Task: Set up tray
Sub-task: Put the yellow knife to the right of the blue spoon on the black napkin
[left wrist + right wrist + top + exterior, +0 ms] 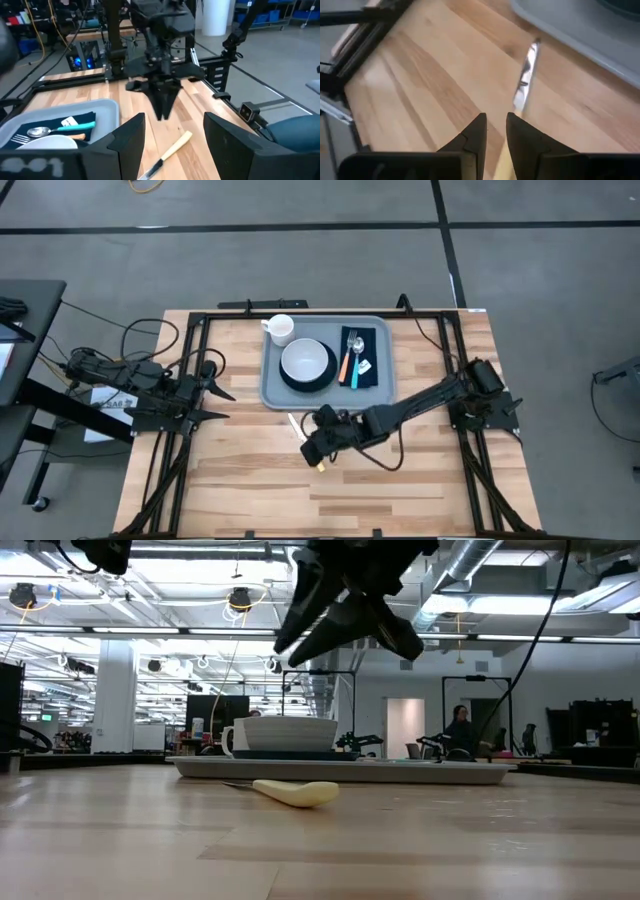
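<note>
The light grey-blue tray (272, 395) lies at the middle far side of the table. It carries a white mug (280, 330), a white bowl (306, 362) on a dark plate, and a navy napkin (372, 345) with a fork and a spoon on it. A knife (295, 792) with a cream handle lies flat on the wood just in front of the tray's near rim. My right gripper (318, 450) hangs above the knife's handle, slanting down and clear of the table, with a narrow empty gap between its fingers (495, 125). My left gripper (175, 145) waits open at the table's left edge.
Black frame rails (185, 380) run along the table's left and right sides, with cables beside them. Bare wood (330, 500) stretches from the knife to the near edge.
</note>
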